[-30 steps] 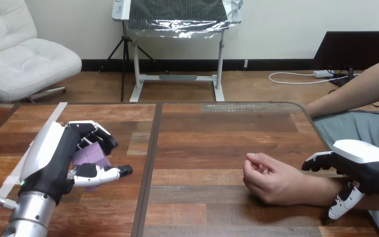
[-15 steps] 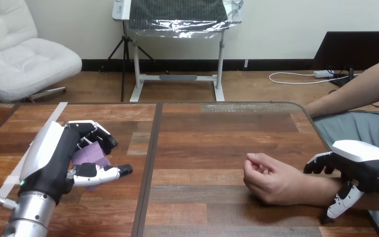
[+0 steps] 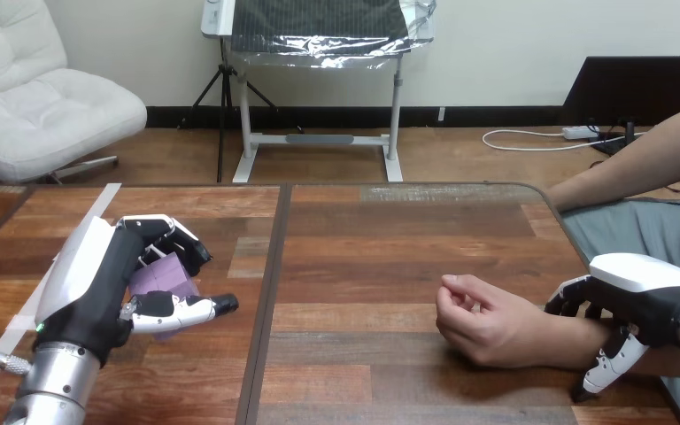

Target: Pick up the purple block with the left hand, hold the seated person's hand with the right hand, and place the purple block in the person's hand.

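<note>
grasps the purple block in the left hand at the view's lower left, fingers curled over the block's far top edge, thumb stretched along its near side, block pinched between the two. can't tell whether lifted or resting on the table, underside hidden by the thumb. sits over the table's left half, just left of the dark seam running front to back, well apart from the person's hand. at lower right, straddles the person's wrist with the right hand, white back shell facing up, fingers curled down over the wrist's far side, thumb pointing down on the near side. looks like a clasp around the wrist, though actual thumb contact hard to confirm from this angle. person's hand resting on the table's right half, loosely curled into a half fist, knuckles toward the table's middle, just left of the right hand's fingers.
</note>
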You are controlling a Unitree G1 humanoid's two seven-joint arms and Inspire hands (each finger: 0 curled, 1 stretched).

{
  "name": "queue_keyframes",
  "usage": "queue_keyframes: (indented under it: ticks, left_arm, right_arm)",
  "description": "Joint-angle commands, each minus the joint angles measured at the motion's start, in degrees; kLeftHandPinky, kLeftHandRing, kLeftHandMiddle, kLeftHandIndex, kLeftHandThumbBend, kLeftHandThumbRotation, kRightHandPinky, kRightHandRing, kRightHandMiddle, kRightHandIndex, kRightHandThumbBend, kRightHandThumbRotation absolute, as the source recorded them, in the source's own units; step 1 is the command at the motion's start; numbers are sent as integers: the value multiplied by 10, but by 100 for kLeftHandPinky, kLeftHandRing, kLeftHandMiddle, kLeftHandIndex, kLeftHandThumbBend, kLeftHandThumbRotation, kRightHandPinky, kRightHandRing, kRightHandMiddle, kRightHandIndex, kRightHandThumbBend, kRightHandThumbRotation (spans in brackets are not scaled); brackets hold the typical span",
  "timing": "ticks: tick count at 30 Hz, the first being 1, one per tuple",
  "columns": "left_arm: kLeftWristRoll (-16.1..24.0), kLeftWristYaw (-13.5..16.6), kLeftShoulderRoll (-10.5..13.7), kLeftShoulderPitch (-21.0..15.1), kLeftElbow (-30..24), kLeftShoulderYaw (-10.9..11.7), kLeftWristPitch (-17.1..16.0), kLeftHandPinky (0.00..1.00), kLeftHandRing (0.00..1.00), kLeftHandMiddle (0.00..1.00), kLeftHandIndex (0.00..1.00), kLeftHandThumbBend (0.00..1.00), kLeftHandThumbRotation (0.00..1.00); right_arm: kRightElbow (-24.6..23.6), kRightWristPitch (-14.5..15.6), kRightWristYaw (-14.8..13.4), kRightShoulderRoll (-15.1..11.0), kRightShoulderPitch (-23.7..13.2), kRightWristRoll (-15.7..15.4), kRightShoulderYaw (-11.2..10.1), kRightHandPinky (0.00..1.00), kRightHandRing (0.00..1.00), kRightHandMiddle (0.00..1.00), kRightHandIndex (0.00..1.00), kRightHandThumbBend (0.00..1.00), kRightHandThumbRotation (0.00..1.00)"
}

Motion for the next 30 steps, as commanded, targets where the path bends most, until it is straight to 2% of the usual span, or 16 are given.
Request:
queue_keyframes:
  ticks: [1, 6, 25, 30]
  left_arm:
    - [-2, 1, 5, -26, -37, 16, -5, 31, 35, 41, 43, 71, 0]
    - [-3, 1, 4, -25, -39, 16, -4, 31, 35, 41, 43, 70, 0]
    - [0, -2, 5, -22, -52, 17, 7, 31, 35, 41, 44, 70, 0]
    - [-2, -5, 5, -21, -56, 18, 11, 31, 35, 41, 44, 70, 0]
  right_arm:
    - [42, -5, 13, 32, 25, -8, 36, 55, 68, 73, 74, 90, 20]
    - [46, -4, 18, 35, 22, -9, 42, 54, 66, 72, 73, 89, 20]
    - [55, -12, 12, 46, 17, -17, 62, 53, 64, 70, 69, 87, 20]
    - [53, -9, 15, 47, 16, -18, 67, 52, 62, 68, 68, 87, 22]
